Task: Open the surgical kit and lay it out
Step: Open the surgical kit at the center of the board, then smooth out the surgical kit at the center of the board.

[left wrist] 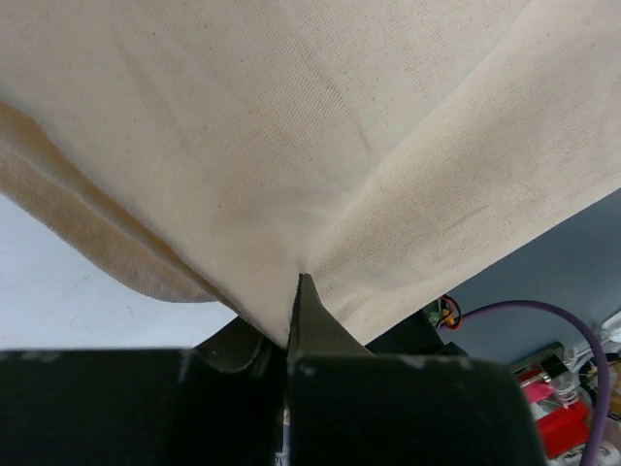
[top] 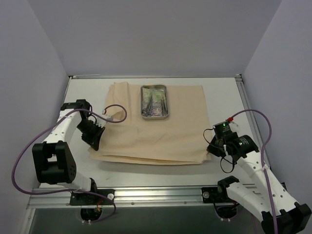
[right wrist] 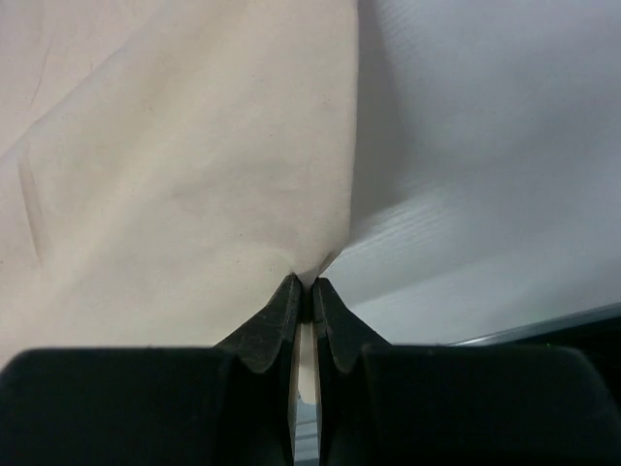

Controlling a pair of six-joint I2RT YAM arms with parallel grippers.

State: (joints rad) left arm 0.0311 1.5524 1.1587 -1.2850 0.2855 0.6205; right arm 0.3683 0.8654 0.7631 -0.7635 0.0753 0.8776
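Note:
The surgical kit's beige cloth wrap (top: 156, 131) lies spread over the white table, with a double fold along its near edge. A rectangular steel tray (top: 154, 101) holding thin steel instruments sits on the cloth's far middle. My left gripper (top: 93, 142) is shut on the cloth's near left corner; in the left wrist view the cloth (left wrist: 320, 146) is pinched at the gripper (left wrist: 296, 286). My right gripper (top: 210, 148) is shut on the near right corner, and the right wrist view shows a cloth (right wrist: 175, 165) tab between the closed tips of the gripper (right wrist: 303, 286).
The white table (top: 224, 97) is bordered by an aluminium rail (top: 156, 195) at the near edge and grey walls on three sides. Purple cables (top: 114, 117) loop beside both arms; the left one lies over the cloth's left edge.

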